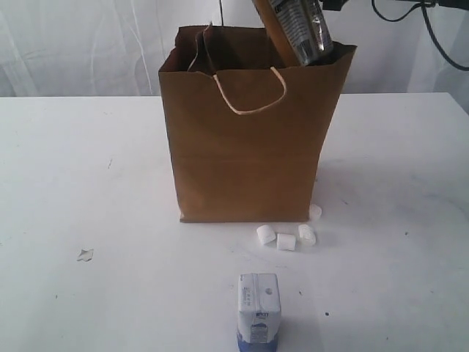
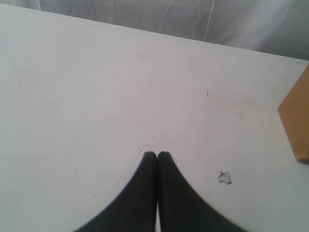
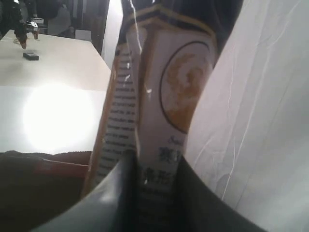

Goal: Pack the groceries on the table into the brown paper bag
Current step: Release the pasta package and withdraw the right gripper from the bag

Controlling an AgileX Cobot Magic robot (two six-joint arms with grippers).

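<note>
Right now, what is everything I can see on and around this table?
brown paper bag: one, brown with cream cord handles, upright mid-table.
long packet: one, silvery-dark with an orange-brown edge, tilted over the bag's right rim.
marshmallows: four, white, by the bag's front right corner.
small carton: one, white and blue, upright in front of the bag.
scrap: one, whitish, left of the bag.
table: one, white.
curtain: white, behind the table.
cables: dark, upper right.
left gripper: black, shut, empty, above the table.
right gripper: black, shut on the long packet.
</note>
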